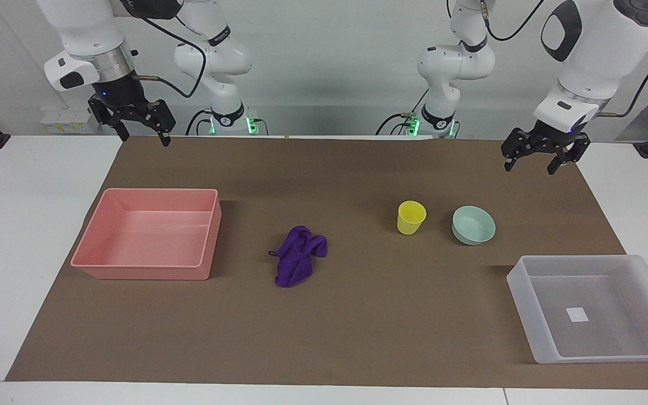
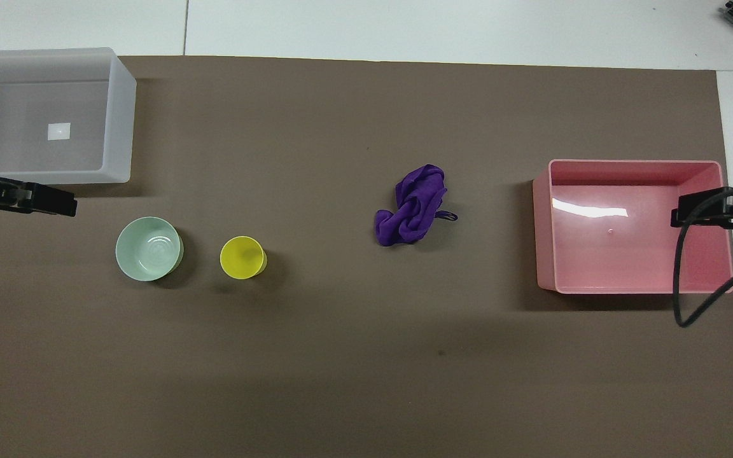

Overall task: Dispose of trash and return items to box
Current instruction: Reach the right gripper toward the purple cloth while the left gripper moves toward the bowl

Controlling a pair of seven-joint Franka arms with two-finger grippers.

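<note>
The trash, a crumpled purple rag point(image 1: 299, 256) point(image 2: 415, 203), lies mid-mat. The items stand side by side toward the left arm's end: a yellow cup point(image 1: 411, 217) point(image 2: 242, 257) and a mint-green bowl point(image 1: 473, 225) point(image 2: 148, 249), both upright. The box point(image 1: 526, 301) point(image 2: 119, 127), translucent with a white sticker on its floor, sits farther from the robots than the bowl, with nothing in it. My left gripper point(image 1: 531, 165) hangs open and empty in the air over the mat at the left arm's end. My right gripper point(image 1: 145, 136) hangs open and empty at the right arm's end.
A pink rectangular bin point(image 1: 144, 271) point(image 2: 544, 235) holding nothing stands at the right arm's end of the brown mat point(image 1: 324, 337). White tabletop borders the mat. A black cable point(image 2: 681, 280) from the right arm loops over the pink bin.
</note>
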